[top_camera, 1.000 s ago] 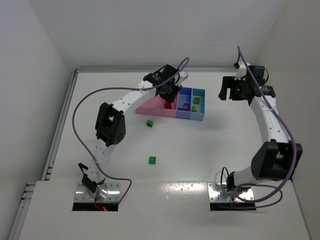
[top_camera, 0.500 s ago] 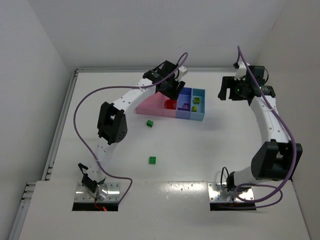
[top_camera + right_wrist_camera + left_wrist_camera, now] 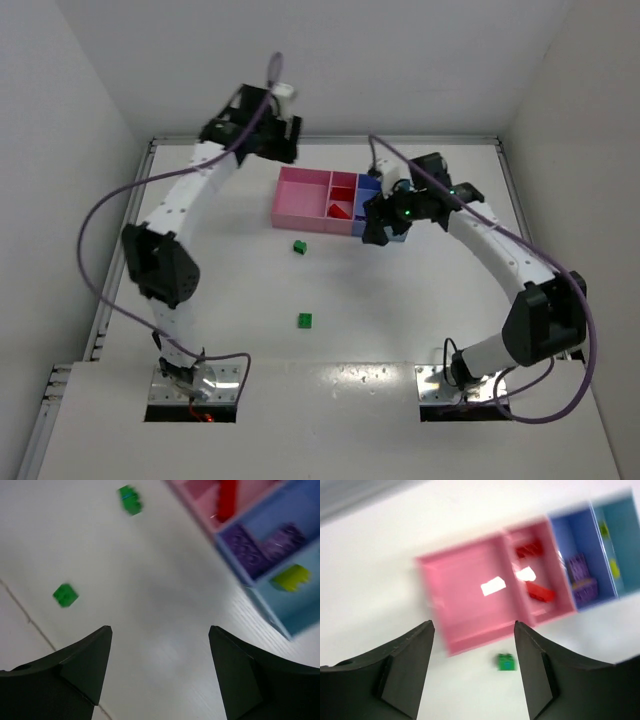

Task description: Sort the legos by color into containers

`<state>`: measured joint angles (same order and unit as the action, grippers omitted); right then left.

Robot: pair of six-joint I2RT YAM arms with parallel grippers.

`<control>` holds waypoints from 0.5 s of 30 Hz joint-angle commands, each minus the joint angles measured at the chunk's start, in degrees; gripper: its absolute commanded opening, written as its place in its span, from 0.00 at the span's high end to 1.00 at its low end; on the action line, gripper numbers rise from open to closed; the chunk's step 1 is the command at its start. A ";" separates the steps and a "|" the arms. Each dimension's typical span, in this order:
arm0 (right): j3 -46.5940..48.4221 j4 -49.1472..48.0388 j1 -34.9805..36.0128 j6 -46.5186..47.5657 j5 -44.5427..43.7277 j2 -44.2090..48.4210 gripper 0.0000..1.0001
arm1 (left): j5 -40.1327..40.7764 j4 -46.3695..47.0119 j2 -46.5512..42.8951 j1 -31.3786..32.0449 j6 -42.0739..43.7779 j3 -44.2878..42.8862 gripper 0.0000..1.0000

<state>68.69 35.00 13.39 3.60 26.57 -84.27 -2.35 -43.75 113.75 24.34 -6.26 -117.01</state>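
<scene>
The containers (image 3: 300, 195) stand at the table's far middle, a wide pink bin (image 3: 465, 595) with nothing in it at their left end. Two red legos (image 3: 540, 592) lie in the narrower pink bin, purple legos (image 3: 260, 545) in the blue-violet one, and yellow-green legos (image 3: 292, 576) in the light blue one. One dark green lego (image 3: 299, 246) sits just in front of the bins and another (image 3: 305, 320) nearer the bases. My left gripper (image 3: 283, 140) hangs open and holds nothing, high behind the bins' left end. My right gripper (image 3: 378, 228) is open over the bins' front right corner, and that arm hides the two blue bins in the top view.
The table's raised rim (image 3: 150, 150) and white walls enclose the far and left sides. Purple cables (image 3: 95, 220) loop off both arms. Both arm bases (image 3: 195, 385) are bolted at the near edge.
My left gripper opened over the narrower pink bin, left a red lego there and swung back to the far left. My right arm swept in from the far right to the bins.
</scene>
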 commanded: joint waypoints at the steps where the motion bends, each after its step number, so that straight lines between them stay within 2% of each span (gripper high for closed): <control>1: 1.00 0.15 8.90 6.50 0.78 -1.06 0.22 | -0.81 3.84 -14.94 -11.02 -3.58 6.93 0.29; 4: 5.03 -1.51 14.62 7.13 -2.47 -6.93 0.27 | -4.85 5.07 -22.77 -16.50 -4.11 14.58 0.29; 9: 15.58 -3.35 21.58 5.03 -10.03 -18.98 0.45 | -9.41 5.60 -29.55 -25.03 -3.06 21.90 0.27; 12: 17.70 -6.35 23.61 3.88 -14.61 -24.69 0.48 | -11.79 5.60 -30.69 -28.36 -3.05 23.84 0.27; 15: 18.33 -9.16 25.02 3.35 -14.61 -26.82 0.48 | -14.34 5.60 -30.70 -30.40 -3.05 24.37 0.27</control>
<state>84.60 30.00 37.45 8.01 15.07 -110.32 -12.32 -38.33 83.24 -3.73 -9.08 -93.25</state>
